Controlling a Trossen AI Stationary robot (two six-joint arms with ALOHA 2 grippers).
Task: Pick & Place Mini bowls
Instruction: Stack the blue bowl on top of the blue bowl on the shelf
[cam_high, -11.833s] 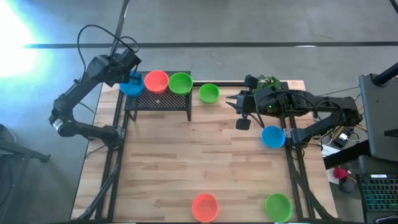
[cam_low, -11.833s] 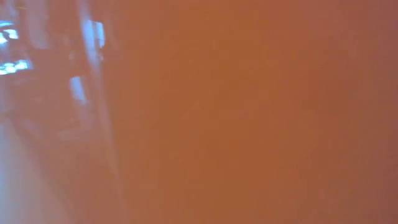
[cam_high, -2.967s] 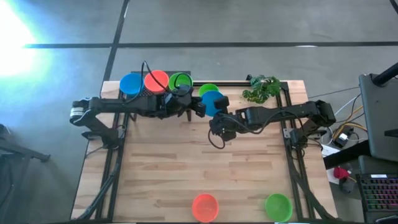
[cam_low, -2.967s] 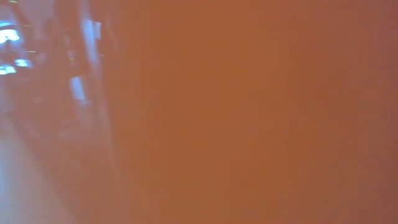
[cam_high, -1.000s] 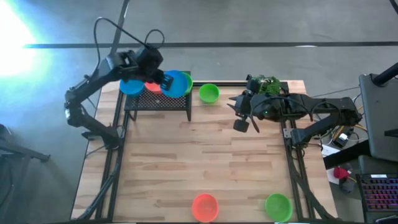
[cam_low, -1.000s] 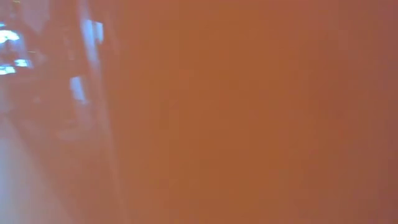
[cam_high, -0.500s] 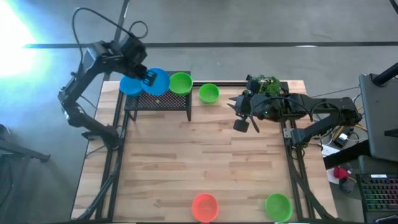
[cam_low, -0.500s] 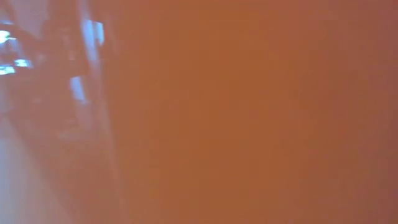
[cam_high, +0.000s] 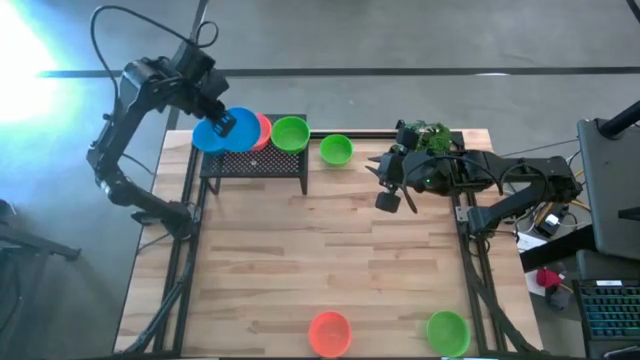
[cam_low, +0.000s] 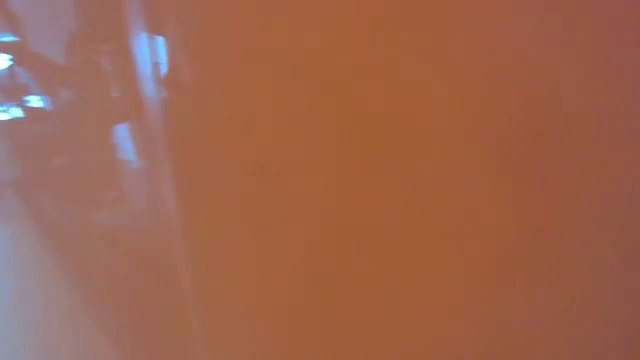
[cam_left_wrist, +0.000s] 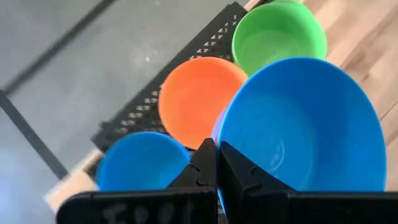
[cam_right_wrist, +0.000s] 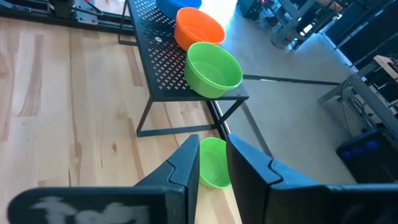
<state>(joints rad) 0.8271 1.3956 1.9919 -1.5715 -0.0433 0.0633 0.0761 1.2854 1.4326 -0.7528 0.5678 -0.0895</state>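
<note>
Overhead, the left gripper (cam_high: 222, 126) pinches a blue bowl (cam_high: 236, 131) by its rim at ten o'clock above the mesh stand (cam_high: 255, 161) — likely for stacking; the right gripper (cam_high: 385, 170) waits at two o'clock, fingers slightly parted — empty.

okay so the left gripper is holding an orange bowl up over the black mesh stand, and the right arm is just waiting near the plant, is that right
Not quite: the bowl in the left gripper is a blue bowl, not an orange one. The left wrist view shows the shut fingers pinching its rim above the black mesh stand, where the orange bowl sits. The right gripper does wait near the plant sprig.
</note>
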